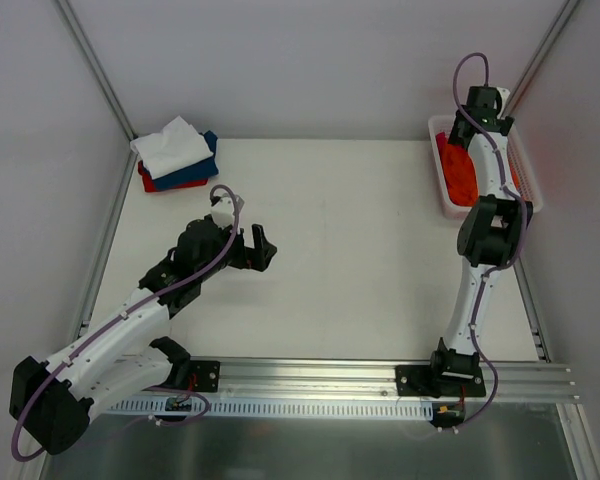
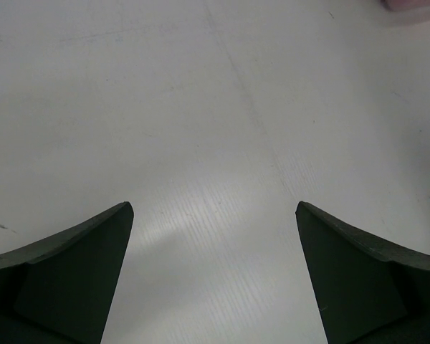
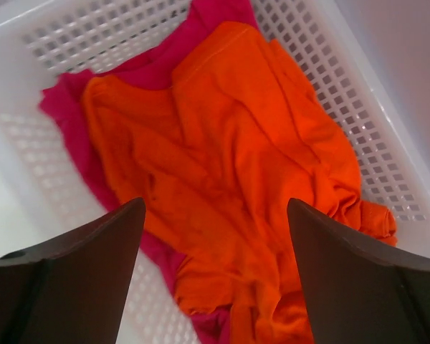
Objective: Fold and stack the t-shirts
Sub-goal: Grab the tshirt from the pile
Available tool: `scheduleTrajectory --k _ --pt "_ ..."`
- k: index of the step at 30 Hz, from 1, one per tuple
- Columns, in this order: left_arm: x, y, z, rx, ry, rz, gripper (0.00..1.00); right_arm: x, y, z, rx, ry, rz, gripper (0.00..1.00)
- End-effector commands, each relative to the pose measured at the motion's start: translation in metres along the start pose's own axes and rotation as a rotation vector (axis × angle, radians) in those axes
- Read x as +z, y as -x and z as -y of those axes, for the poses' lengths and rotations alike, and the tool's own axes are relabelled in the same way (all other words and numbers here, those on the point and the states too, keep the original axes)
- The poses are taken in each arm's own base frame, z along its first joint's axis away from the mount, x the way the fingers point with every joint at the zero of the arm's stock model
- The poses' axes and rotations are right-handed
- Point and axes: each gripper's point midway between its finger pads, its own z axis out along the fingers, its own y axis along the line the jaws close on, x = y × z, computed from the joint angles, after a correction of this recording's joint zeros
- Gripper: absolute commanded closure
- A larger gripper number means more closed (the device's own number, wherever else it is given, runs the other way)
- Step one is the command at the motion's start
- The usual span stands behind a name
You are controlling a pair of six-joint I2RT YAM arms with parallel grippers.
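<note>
A crumpled bright orange t-shirt [image 3: 229, 165] lies on top of a magenta-pink one [image 3: 64, 122] inside the white mesh basket [image 3: 93, 36]. My right gripper [image 3: 215, 208] hangs open just above the orange cloth, holding nothing. In the top view that basket [image 1: 442, 195] sits at the far right with the orange shirt [image 1: 458, 172] showing beside my right arm. A folded stack, white t-shirt [image 1: 173, 147] over navy [image 1: 195, 172] over red [image 1: 165, 185], rests at the far left. My left gripper [image 1: 261, 245] is open over bare table [image 2: 215, 129], empty.
Metal frame rails run along the left and right table edges [image 1: 100, 240]. A mounting rail [image 1: 320, 375] crosses the near edge by the arm bases. White walls close the back.
</note>
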Motion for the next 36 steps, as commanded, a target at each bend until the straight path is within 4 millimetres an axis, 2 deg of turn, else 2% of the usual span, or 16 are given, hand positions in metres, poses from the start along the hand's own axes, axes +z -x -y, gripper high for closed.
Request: scheduleTrajectory --k 1,5,7,12,15,18,21,22,23,25,31,32,33,34,35,36 --pt "0.002 0.006 -0.001 0.033 0.011 0.022 0.01 0.001 0.025 0.014 0.032 -0.016 0.047 0.16" --pt "0.006 0.001 -0.002 0.029 0.013 0.002 0.01 0.024 0.019 0.031 0.025 -0.060 0.045 0.19" --pt "0.008 -0.002 -0.003 0.028 0.015 -0.012 0.01 0.038 0.012 0.040 0.029 -0.072 0.031 0.24" --pt "0.011 -0.007 -0.004 0.031 0.014 -0.030 0.01 0.063 0.000 0.050 0.027 -0.080 0.015 0.31" --pt "0.011 -0.008 -0.004 0.032 0.016 -0.031 0.01 0.077 -0.012 0.054 0.028 -0.081 -0.009 0.39" --pt "0.012 -0.009 -0.005 0.033 0.021 -0.034 0.01 0.089 -0.032 0.056 0.031 -0.080 -0.047 0.40" --pt "0.013 -0.007 -0.004 0.033 0.016 -0.031 0.01 0.098 -0.052 0.054 0.058 -0.062 -0.085 0.41" --pt "0.013 -0.007 -0.003 0.035 0.014 -0.034 0.01 0.100 -0.055 0.054 0.066 -0.061 -0.090 0.43" --pt "0.013 -0.007 -0.003 0.036 0.012 -0.034 0.01 0.101 -0.058 0.052 0.073 -0.048 -0.103 0.53" --pt "0.013 -0.006 -0.003 0.036 0.012 -0.033 0.01 0.101 -0.058 0.049 0.079 -0.025 -0.105 0.55" --pt "0.012 -0.004 -0.002 0.035 0.009 -0.025 0.01 0.100 -0.064 0.045 0.100 -0.001 -0.132 0.47" --pt "0.011 -0.005 -0.002 0.033 0.010 -0.027 0.01 0.100 -0.066 0.046 0.108 0.000 -0.140 0.50" --pt "0.010 -0.004 -0.002 0.032 0.008 -0.021 0.01 0.099 -0.066 0.046 0.119 0.003 -0.144 0.63" --pt "0.010 -0.004 -0.002 0.032 0.008 -0.021 0.01 0.099 -0.073 0.044 0.136 0.009 -0.162 0.72" --pt "0.010 -0.005 -0.002 0.032 0.009 -0.024 0.01 0.097 -0.074 0.044 0.146 0.011 -0.166 0.91" --pt "0.010 -0.004 -0.002 0.031 0.007 -0.020 0.01 0.094 -0.073 0.044 0.157 0.009 -0.164 0.98"
